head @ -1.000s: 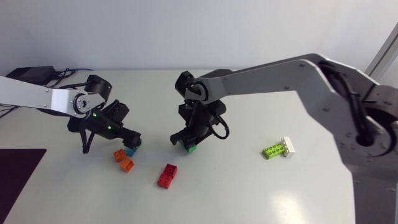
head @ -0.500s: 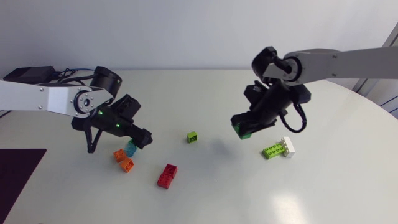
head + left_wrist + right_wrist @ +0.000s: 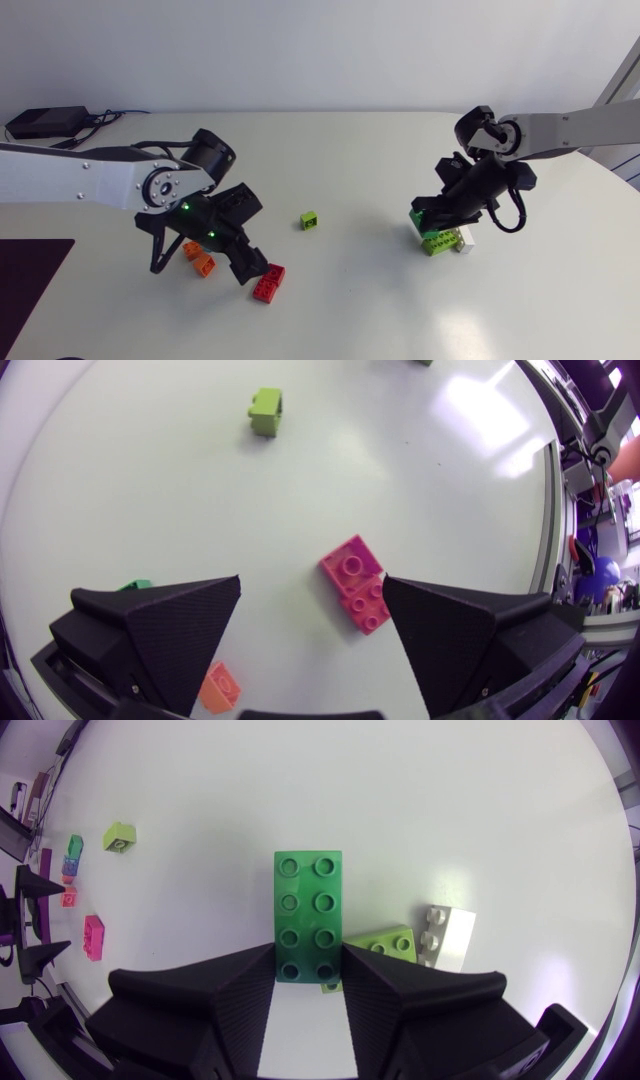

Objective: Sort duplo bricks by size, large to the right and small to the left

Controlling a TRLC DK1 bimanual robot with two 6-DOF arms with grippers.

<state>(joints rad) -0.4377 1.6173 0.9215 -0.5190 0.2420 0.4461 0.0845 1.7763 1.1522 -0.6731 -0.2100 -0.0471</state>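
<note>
right jaws clamp the green brick [image 3: 308, 915], half hiding the lime brick [image 3: 385, 942]; left jaws gape.

On the left part of the white table [image 3: 350, 320], two small orange plastic bricks [image 3: 203, 264] close together. Just right of them, two small red plastic bricks touching, between the wide-apart fingers of the left gripper [image 3: 312, 582]. Near the middle, alone, a small lime green plastic brick [image 3: 310, 220]. On the right part, a lime green long plastic brick [image 3: 440, 243] with a white plastic brick [image 3: 466, 238] right beside it. Over the lime long one, a dark green long plastic brick [image 3: 308, 900], pinched from two sides in the right gripper [image 3: 308, 970]
</note>
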